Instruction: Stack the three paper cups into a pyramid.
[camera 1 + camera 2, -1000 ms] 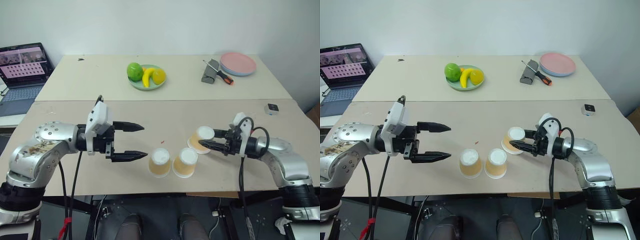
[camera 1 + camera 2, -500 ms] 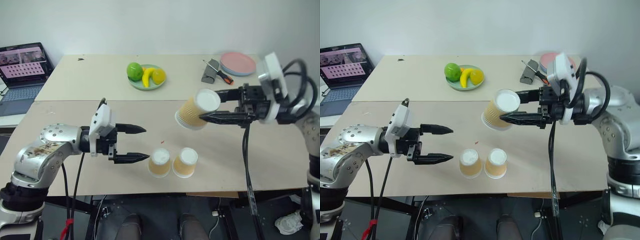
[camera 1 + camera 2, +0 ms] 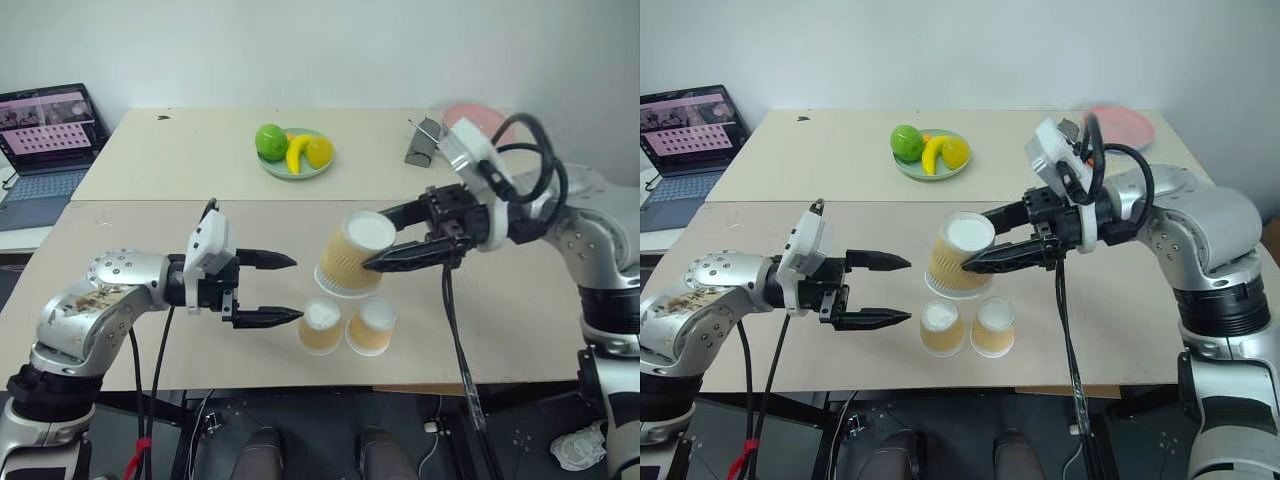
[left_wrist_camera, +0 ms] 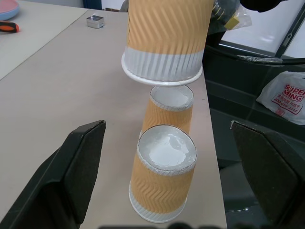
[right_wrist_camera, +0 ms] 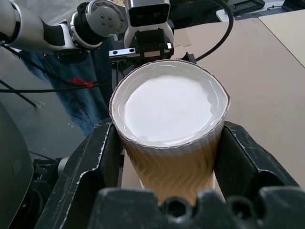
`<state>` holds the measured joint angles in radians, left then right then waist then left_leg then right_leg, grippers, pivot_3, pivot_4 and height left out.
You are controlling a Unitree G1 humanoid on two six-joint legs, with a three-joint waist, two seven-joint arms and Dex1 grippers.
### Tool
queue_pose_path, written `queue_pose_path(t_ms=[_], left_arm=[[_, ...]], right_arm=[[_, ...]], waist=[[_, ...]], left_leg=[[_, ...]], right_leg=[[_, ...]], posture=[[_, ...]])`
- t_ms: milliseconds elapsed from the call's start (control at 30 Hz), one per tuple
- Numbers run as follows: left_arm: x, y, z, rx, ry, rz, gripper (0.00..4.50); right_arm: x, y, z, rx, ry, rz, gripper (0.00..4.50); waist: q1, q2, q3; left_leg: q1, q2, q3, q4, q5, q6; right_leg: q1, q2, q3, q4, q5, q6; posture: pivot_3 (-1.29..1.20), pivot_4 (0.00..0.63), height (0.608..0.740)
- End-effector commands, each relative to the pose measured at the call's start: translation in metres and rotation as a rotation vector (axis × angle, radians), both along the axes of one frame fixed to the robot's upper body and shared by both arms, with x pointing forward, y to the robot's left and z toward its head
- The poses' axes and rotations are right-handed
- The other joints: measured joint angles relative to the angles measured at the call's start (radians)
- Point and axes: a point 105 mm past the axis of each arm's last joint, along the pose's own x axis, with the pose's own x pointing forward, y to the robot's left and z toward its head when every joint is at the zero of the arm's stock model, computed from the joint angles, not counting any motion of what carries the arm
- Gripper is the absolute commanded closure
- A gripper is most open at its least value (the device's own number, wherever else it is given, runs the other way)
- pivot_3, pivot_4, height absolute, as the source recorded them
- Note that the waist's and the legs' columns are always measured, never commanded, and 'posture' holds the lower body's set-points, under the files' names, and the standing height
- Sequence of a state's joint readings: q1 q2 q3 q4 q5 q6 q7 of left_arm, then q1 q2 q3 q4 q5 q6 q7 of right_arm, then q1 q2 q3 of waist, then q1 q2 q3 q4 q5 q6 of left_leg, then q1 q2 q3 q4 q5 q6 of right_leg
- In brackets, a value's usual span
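Two paper cups stand side by side, white bases up, near the table's front edge. The third cup hangs upside down and slightly tilted just above them, a little toward the left one. My right gripper is shut on its sides, reaching in from the right. In the right wrist view the held cup sits between both fingers. My left gripper stands open with nothing in it, level with and just left of the standing cups. The left wrist view shows both standing cups between its fingers.
A green plate with an apple, a banana and a lemon sits on the far table. A grey tool block and a pink plate lie at the back right. A laptop stands at the far left.
My right gripper lifted the third cup off the table and carried it left, from beside the pair to just above them. The left gripper stayed open in place.
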<state>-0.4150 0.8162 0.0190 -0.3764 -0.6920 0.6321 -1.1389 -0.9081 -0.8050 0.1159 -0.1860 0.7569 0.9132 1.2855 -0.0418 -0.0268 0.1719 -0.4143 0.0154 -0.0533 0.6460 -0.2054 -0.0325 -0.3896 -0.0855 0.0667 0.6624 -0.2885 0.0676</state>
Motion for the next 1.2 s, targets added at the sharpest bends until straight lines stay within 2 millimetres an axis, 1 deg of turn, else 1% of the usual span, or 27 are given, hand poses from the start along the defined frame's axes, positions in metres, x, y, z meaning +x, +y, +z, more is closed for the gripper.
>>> queue_pose_path(t_ms=[33, 100, 300, 733, 767, 800, 833, 867, 900, 1033, 1200], left_arm=[[-0.003, 0.001, 0.008, -0.001, -0.037, 0.003, 0.0], [-0.003, 0.002, 0.008, 0.001, -0.038, 0.006, 0.0], [-0.001, 0.003, 0.011, 0.007, -0.046, 0.011, 0.0], [0.0, 0.004, 0.012, 0.011, -0.053, 0.013, 0.0], [0.0, 0.004, 0.012, 0.011, -0.053, 0.012, 0.0], [0.0, 0.004, 0.012, 0.01, -0.053, 0.012, 0.0], [0.0, 0.004, 0.011, 0.011, -0.053, 0.012, 0.0], [0.0, 0.004, 0.011, 0.013, -0.051, 0.01, 0.0], [-0.001, 0.004, 0.01, 0.014, -0.051, 0.008, 0.0], [0.0, 0.004, 0.01, 0.014, -0.051, 0.01, 0.0], [0.0, 0.005, 0.01, 0.015, -0.049, 0.011, 0.0]], right_arm=[[-0.001, -0.001, -0.016, -0.058, -0.063, 0.009, 1.97], [-0.001, -0.001, -0.027, -0.091, -0.081, 0.004, 1.97], [-0.002, 0.001, -0.041, -0.109, -0.094, 0.006, 1.97], [0.0, 0.003, -0.045, -0.112, -0.098, -0.009, 1.97], [0.0, 0.004, -0.045, -0.11, -0.099, -0.011, 1.02], [0.0, 0.004, -0.044, -0.109, -0.098, -0.012, 0.89], [0.0, 0.003, -0.044, -0.109, -0.099, -0.013, 0.44], [0.001, 0.003, -0.044, -0.112, -0.106, -0.017, 0.14], [0.001, 0.003, -0.044, -0.112, -0.109, -0.02, 0.07], [0.003, 0.004, -0.041, -0.101, -0.123, -0.026, 0.07], [-0.004, 0.005, -0.03, -0.09, -0.152, 0.003, 0.07]], waist=[[0.0, 0.0, 0.0], [0.0, 0.0, 0.0], [-0.002, 0.0, 0.0], [-0.001, 0.0, 0.0], [-0.001, 0.0, 0.0], [-0.001, 0.0, 0.0], [-0.001, 0.0, 0.0], [-0.001, 0.0, 0.0], [0.0, 0.0, 0.0], [-0.001, 0.0, 0.0], [0.0, 0.0, 0.0]], left_leg=[[0.0, 0.0, 0.0, 0.0, 0.0, 0.0], [0.0, 0.0, 0.0, 0.0, 0.0, 0.0], [0.0, 0.0, 0.0, 0.0, 0.0, 0.0], [0.0, 0.0, 0.0, 0.0, 0.0, 0.0], [0.0, 0.0, 0.0, 0.0, 0.0, 0.0], [0.0, 0.0, 0.0, 0.0, 0.0, 0.0], [0.0, 0.0, 0.0, 0.0, 0.0, 0.0], [0.0, 0.0, 0.0, 0.0, 0.0, 0.0], [0.0, 0.0, 0.0, 0.0, 0.0, 0.0], [0.0, 0.0, 0.0, 0.0, 0.0, 0.0], [0.0, 0.0, 0.0, 0.0, 0.0, 0.0]], right_leg=[[0.0, 0.0, 0.0, 0.0, 0.0, 0.0], [0.0, 0.0, 0.0, 0.0, 0.0, 0.0], [0.0, 0.0, 0.0, 0.0, 0.0, 0.0], [0.0, 0.0, 0.0, 0.0, 0.0, 0.0], [0.0, 0.0, 0.0, 0.0, 0.0, 0.0], [0.0, 0.0, 0.0, 0.0, 0.0, 0.0], [0.0, 0.0, 0.0, 0.0, 0.0, 0.0], [0.0, 0.0, 0.0, 0.0, 0.0, 0.0], [0.0, 0.0, 0.0, 0.0, 0.0, 0.0], [0.0, 0.0, 0.0, 0.0, 0.0, 0.0], [0.0, 0.0, 0.0, 0.0, 0.0, 0.0]], posture=[[0.0, 0.15, 0.74], [0.0, 0.15, 0.74], [0.0, 0.15, 0.74], [0.0, 0.15, 0.74], [0.0, 0.15, 0.74], [0.0, 0.15, 0.74], [0.0, 0.15, 0.74], [0.0, 0.15, 0.74], [0.0, 0.15, 0.74], [0.0, 0.15, 0.74], [0.0, 0.15, 0.74]])
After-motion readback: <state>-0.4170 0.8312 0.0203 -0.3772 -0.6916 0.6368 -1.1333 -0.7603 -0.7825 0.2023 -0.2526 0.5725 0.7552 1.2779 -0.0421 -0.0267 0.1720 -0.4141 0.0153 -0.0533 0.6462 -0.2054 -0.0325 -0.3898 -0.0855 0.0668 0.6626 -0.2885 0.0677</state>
